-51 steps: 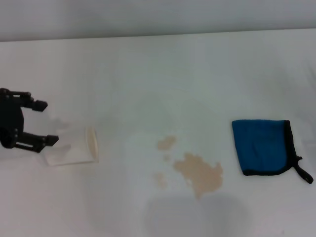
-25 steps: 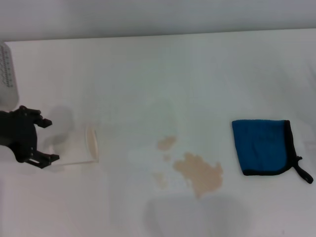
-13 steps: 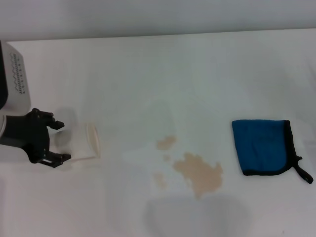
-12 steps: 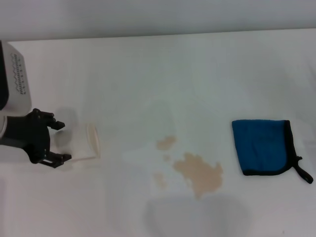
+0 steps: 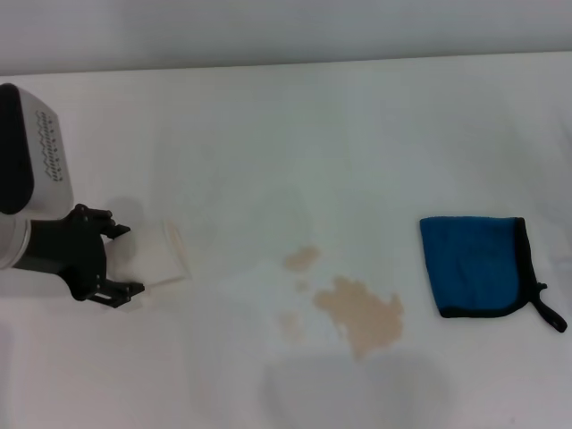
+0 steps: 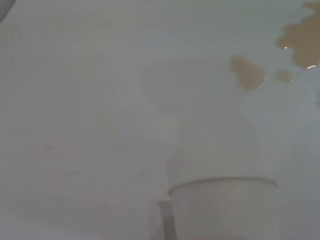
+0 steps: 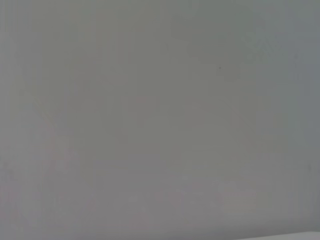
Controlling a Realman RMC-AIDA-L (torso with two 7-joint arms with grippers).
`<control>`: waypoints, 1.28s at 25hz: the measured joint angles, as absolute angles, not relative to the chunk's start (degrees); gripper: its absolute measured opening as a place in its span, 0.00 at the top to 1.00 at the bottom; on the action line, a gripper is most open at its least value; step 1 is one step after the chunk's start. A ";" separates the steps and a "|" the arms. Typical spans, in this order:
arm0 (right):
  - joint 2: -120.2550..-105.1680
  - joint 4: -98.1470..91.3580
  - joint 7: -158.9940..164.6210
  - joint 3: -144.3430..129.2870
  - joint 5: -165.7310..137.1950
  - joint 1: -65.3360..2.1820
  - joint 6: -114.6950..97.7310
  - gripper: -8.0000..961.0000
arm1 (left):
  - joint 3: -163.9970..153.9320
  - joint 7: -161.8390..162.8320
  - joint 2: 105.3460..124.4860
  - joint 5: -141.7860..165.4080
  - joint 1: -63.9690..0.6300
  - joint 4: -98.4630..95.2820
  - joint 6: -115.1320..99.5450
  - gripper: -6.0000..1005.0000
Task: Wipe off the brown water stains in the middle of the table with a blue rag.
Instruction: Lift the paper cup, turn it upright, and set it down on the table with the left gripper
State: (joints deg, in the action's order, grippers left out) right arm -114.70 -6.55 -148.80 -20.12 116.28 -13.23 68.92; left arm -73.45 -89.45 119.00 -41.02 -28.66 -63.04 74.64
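**Status: Wiping Not Started; Left Hand at the Paper Cup**

1. Left hand (image 5: 114,261): positioned at the left side of the bench (image 5: 286,125). Its fingers are spread, one on each side of the base end of a white paper cup (image 5: 154,255). The cup lies on its side with its mouth toward the stains. Contact between the fingers and the cup wall cannot be confirmed. In the left wrist view the cup sits close to the camera, with the stains beyond it.

2. Right hand: not visible in any view. The right wrist view shows only a plain grey surface.

3. Brown water stains (image 5: 359,313): one large tan patch with several small spots beside it, near the middle of the bench. All appear intact.

4. Blue rag (image 5: 474,265): lies flat on the right side of the bench, well apart from the stains, with its black loop tab pointing away from them. Nothing touches it.

5. Progress assessment: no wiping step appears complete. Remaining, by judgement: grasp the rag, carry it to the stains, and wipe until the patch and spots are gone.
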 joint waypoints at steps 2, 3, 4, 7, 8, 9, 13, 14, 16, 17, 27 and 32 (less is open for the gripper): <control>-114.70 -6.58 -148.80 -20.12 116.28 -13.15 69.08 0.10 | -73.47 -89.53 118.99 -41.16 -28.65 -62.31 73.47 0.19; -114.70 -6.59 -148.80 -20.12 116.28 -13.11 69.17 0.10 | -73.47 -89.54 118.99 -41.18 -28.65 -62.25 73.38 0.19; -114.70 -6.59 -148.80 -20.12 116.28 -13.09 69.22 0.10 | -73.48 -89.55 119.02 -41.20 -28.62 -62.17 73.32 0.20; -114.70 -6.60 -148.80 -20.30 116.28 -13.02 69.26 0.10 | -73.48 -89.49 119.03 -41.23 -28.59 -62.16 73.35 0.21; -114.70 -6.60 -148.80 -20.42 116.28 -13.01 69.26 0.10 | -73.48 -89.43 119.03 -41.25 -28.59 -62.15 73.32 0.21; -114.67 -6.63 -148.80 -20.59 116.28 -12.98 69.26 0.10 | -73.48 -89.37 119.03 -41.27 -28.58 -62.14 73.26 0.21; -114.62 -6.68 -148.80 -20.73 116.28 -13.01 69.27 0.10 | -73.48 -89.18 119.01 -41.32 -28.57 -62.07 73.16 0.22; -114.62 -6.68 -148.80 -20.88 116.28 -13.02 69.27 0.10 | -73.48 -89.17 119.01 -41.32 -28.57 -61.95 73.13 0.22; -114.61 -6.68 -148.80 -21.23 116.28 -13.04 69.27 0.10 | -73.48 -89.16 119.00 -41.38 -28.57 -61.65 73.08 0.23; -114.61 -6.68 -148.80 -21.37 116.28 -13.04 69.27 0.10 | -73.48 -89.16 119.00 -41.42 -28.57 -61.56 73.07 0.23; -114.61 -6.68 -148.80 -21.45 116.28 -13.01 69.41 0.10 | -74.01 -89.05 119.00 -41.85 -28.65 -61.55 72.98 0.27; -114.61 -6.68 -148.80 -21.45 116.28 -13.00 69.44 0.10 | -74.01 -89.38 119.00 -42.50 -28.51 -62.22 72.95 0.31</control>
State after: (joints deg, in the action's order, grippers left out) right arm -114.61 -6.68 -148.80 -21.45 116.28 -13.00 69.44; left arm -74.01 -89.38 119.00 -42.50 -28.51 -62.22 72.95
